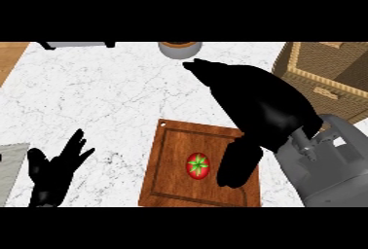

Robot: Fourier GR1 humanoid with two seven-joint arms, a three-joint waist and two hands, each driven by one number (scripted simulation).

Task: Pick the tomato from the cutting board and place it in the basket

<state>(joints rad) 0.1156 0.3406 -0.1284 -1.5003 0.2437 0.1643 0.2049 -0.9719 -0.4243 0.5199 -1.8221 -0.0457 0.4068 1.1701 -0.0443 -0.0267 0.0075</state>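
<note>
Right hand [262, 104] spread open above cutting board [179, 146], thumb beside tomato [198, 165], left hand [54, 170] open, resting

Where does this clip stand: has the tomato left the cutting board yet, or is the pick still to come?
Nothing is done yet: the red tomato with its green stem lies on the brown wooden cutting board. In hand: the black right hand hovers beside it, thumb hanging just right of the tomato, nothing grasped. Left: grasp, lift, and carry to the woven wicker basket at upper right. The left hand rests open at lower left.
</note>
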